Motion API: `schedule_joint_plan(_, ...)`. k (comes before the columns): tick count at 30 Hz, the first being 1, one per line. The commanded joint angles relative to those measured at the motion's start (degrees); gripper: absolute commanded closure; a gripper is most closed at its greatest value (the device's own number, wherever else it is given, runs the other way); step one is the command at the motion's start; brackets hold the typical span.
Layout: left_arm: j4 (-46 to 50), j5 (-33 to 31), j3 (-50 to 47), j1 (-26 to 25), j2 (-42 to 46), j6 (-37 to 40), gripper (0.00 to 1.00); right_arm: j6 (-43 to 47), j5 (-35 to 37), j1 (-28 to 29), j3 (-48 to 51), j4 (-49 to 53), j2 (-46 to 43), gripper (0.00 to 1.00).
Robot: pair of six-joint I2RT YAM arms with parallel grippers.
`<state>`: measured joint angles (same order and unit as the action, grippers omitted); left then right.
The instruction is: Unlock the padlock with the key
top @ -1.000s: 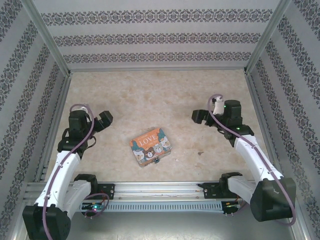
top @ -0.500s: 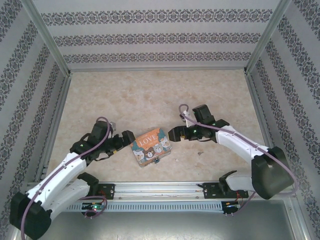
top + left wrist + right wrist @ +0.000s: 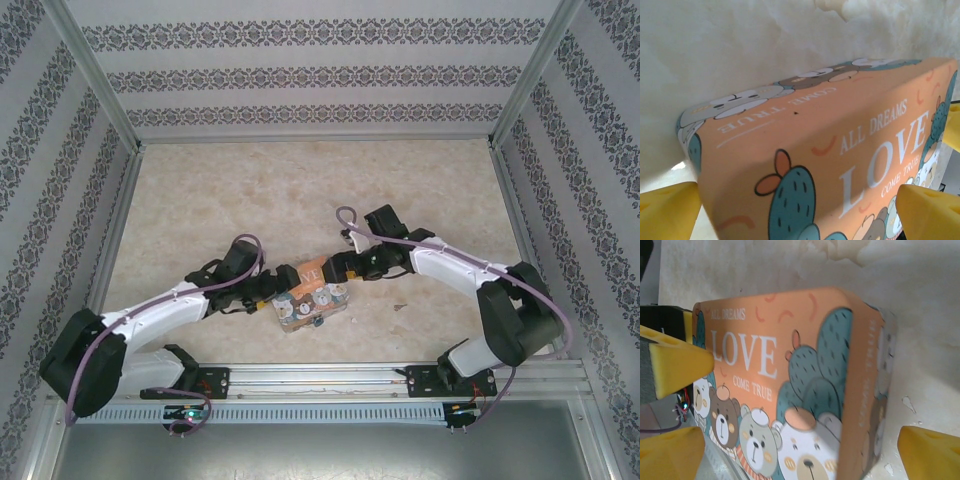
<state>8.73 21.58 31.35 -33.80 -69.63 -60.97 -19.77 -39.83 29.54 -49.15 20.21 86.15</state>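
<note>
Orange-lidded tin (image 3: 305, 298), seen from above, is now flanked by both arms, which swung in from the sides within the past second. The left gripper (image 3: 268, 294) is at its left end and the right gripper (image 3: 336, 270) at its far right corner, both spread wide and empty. The padlock (image 3: 314, 322), half-hidden, clings to the tin's near edge, and the key (image 3: 400, 306), a mere speck, lies untouched to its right, so unlocking has not begun. Each wrist view has yellow fingers (image 3: 670, 210) (image 3: 930, 452) straddling the tin's lid, contact impossible to judge.

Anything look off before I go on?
Nothing spilled or damaged. The tin sits skewed to the table edge, with the open left gripper and right gripper straddling it; the key lies alone to its right.
</note>
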Motion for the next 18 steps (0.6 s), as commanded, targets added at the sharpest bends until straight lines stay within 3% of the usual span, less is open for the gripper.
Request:
schedule_joint_plan(1,-7.82,0.34,2.49,-0.83,-1.32,-2.66,0.0,0.59,-3.27,0.86,-2.46,0.77,1.92,0.01)
schedule_joint_plan(9,-18.32,1.17,5.76,0.01,-8.52,-4.59,0.0,-1.06,-3.83,1.06,-3.33,-0.27,3.33,0.02)
schedule_joint_plan(18,-17.06,6.91,16.19,5.81,-17.67,3.23,0.0,-4.95,-0.16,1.75,-3.14,-4.43,3.32,0.02)
